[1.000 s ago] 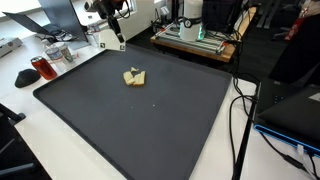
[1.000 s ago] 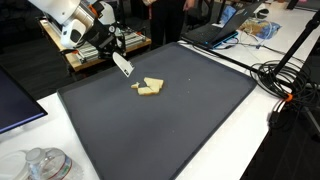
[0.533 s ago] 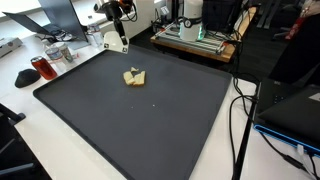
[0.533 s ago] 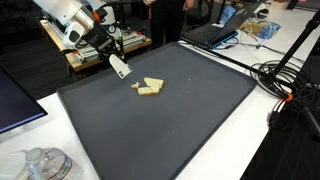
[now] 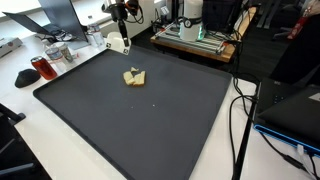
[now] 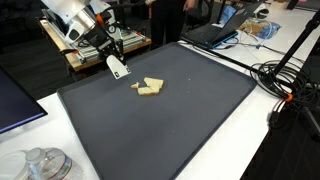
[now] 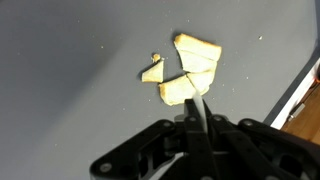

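Gripper (image 6: 113,61) tight around white flat piece (image 6: 119,69) beneath it, tan pieces (image 6: 148,88) nearby

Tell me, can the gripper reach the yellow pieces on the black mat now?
Probably yes: nothing lies between the gripper and the yellow pieces, though it is shut on a white tool.

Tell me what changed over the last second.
The gripper, shut on a flat white piece, sank slightly toward the edge of the black mat. Its grip held; the yellow scraps stayed put.
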